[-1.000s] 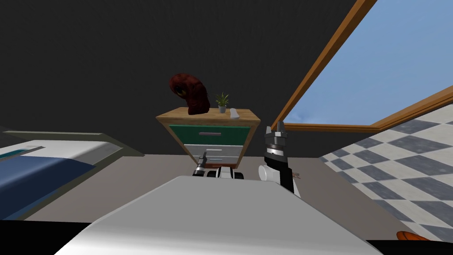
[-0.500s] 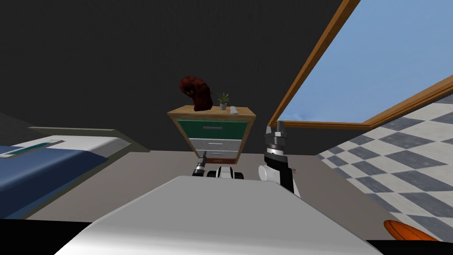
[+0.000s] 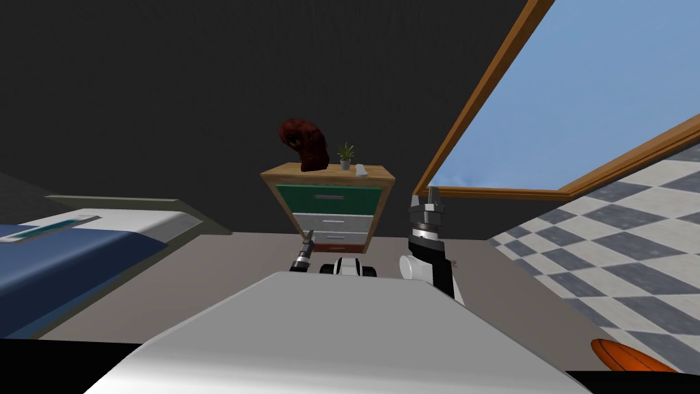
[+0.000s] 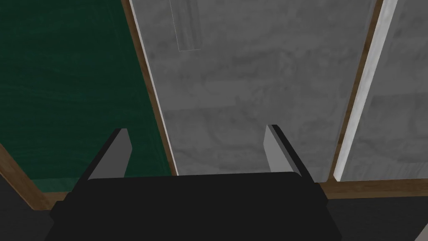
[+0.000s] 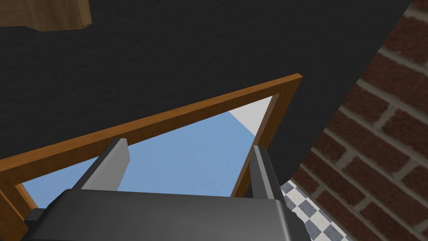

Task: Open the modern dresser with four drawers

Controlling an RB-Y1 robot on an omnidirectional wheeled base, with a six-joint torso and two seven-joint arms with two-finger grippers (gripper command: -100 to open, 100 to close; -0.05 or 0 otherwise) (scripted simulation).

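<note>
"Head view first: where does the dresser [image 3: 328, 205] stand?"

"Straight ahead on the floor [image 3: 225, 267], against the dark wall [image 3: 171, 82]. It is a boxy brown wood frame with four flat drawer fronts, and all of them look flush and shut."

"So which step is this?"

"The reach, I judge. Nothing is pulled yet. The left wrist view looks square onto the fronts. The green drawer [image 4: 75, 83] has a faint grain, and the upper grey drawer [image 4: 250, 92] is mottled, almost stone-like. A thin brown wood strip runs between them."

"And the claws?"

"The left claw [image 4: 197, 129] is spread wide and holds nothing. Its thin grey blades straddle the seam between green and grey. The right claw [image 5: 189, 145] is raised off to the dresser's right, also wide apart and empty."

"What does the next move call for?"

"A handle [image 4: 186, 25]. The grey drawer's is a slim flat bar, the same grey as its front and barely raised. It lies beyond the fingertips and off their line. I'd say the left claw must shift along to it, set one blade on each side of the bar, close, then pull straight out. A bar that shallow may slip."
</note>
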